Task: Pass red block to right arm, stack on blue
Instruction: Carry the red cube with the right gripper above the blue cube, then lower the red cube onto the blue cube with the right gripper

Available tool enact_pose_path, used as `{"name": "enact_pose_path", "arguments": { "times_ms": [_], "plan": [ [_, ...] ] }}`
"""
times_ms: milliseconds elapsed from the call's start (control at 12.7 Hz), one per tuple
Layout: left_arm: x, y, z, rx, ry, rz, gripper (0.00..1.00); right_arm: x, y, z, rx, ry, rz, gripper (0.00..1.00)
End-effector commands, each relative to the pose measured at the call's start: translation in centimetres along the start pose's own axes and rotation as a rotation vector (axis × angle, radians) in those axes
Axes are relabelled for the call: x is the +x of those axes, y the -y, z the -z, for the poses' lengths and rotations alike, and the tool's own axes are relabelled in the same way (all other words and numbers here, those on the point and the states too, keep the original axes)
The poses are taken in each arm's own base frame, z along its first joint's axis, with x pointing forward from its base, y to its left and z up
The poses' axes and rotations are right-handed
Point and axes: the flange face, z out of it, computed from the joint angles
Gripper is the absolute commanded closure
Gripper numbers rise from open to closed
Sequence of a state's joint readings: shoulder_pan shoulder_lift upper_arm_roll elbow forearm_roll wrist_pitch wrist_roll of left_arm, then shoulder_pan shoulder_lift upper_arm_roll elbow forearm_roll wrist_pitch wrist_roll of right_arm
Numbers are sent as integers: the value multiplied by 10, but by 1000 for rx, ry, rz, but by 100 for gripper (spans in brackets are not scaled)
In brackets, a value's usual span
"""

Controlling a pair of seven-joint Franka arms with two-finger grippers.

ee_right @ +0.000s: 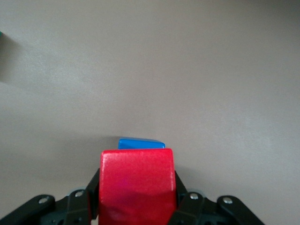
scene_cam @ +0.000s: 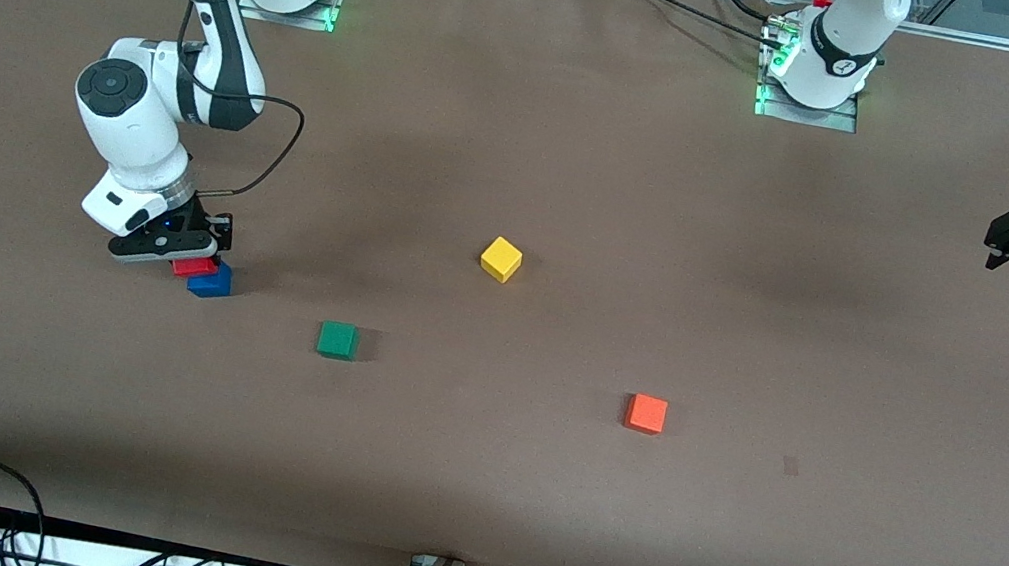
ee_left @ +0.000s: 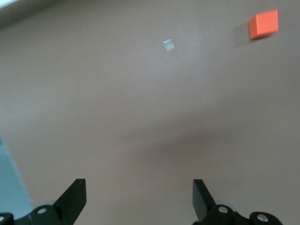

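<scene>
- Over the small deep-blue cube (scene_cam: 211,281), my right gripper (scene_cam: 183,252) is pinching the small matte red block (scene_cam: 192,266), sitting slightly off-centre toward the right arm's end.
- Off at the table's edge, my left gripper (scene_cam: 1005,241) is moving, spread and empty.

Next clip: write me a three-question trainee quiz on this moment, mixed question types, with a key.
1. True or false: the right gripper is shut on the red block.
2. Which cube lies directly under the red block? A) green B) blue C) orange
3. Fill in: the left gripper, at the left arm's end of the table, is ____.

Key: 1 true. 2 B, the blue cube. 3 open, holding nothing.
</scene>
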State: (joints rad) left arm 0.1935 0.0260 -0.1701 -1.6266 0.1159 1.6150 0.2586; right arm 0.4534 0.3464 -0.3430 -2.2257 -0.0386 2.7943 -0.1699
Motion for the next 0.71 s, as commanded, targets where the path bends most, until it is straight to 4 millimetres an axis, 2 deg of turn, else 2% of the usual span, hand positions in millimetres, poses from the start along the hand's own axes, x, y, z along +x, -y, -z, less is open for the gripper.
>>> {"name": "enact_pose_path", "arguments": {
  "times_ms": [0,157,393,629],
  "plan": [
    [-20,7,-22,-95,-31,159,0,-6,-4,-8,-6,-14,4,100],
    [-22,4,-26,-104,-42,197,0,-10,-15,-15,-8,-10,-33,100],
    [-17,-17,-26,-105,-40,236,0,-10,-15,-17,-5,-8,-55,100],
    [-14,-18,-25,-109,-32,233,0,-8,-10,-16,12,-11,-85,100]
  ]
}}
